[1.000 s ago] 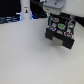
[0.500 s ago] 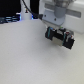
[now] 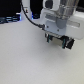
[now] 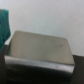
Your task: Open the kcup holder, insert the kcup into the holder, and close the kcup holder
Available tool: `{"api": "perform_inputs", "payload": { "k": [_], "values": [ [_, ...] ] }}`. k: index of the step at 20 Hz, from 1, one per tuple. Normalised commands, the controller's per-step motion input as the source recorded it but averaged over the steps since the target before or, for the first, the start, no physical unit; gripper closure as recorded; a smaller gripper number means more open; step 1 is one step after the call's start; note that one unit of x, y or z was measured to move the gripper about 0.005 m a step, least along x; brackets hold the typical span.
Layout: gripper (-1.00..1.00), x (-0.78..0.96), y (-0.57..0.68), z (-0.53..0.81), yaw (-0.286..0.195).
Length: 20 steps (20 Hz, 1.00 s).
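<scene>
The kcup holder [image 3: 68,44] is a black box on the white table, mostly covered by my white arm in the exterior view. In the wrist view its flat, blurred top [image 4: 40,47] fills the lower part of the picture, and its tray looks closed. My gripper [image 3: 50,38] hangs low just above the holder. Two teal-padded fingers show, standing well apart, so it is open. One of my fingers shows, blurred, at the left edge of the wrist view. No kcup is clearly visible.
A blurred teal-green shape [image 4: 4,24] sits beside the holder at the edge of the wrist view; it is one of my fingers. Black cables [image 3: 30,17] and dark equipment [image 3: 9,20] lie at the back on the exterior view's left.
My arm has come down over the holder and now covers most of it. The holder itself has not moved.
</scene>
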Motion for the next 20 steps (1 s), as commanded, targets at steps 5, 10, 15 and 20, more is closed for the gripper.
{"api": "perform_inputs", "payload": {
  "k": [5,10,15,20],
  "values": [
    [-1.0,-0.26,0.42,0.01,0.154],
    [-1.0,-0.25,0.51,0.03,0.119],
    [-1.0,-0.4,0.32,-0.04,0.136],
    [-1.0,-0.44,0.43,0.0,0.12]
  ]
}}
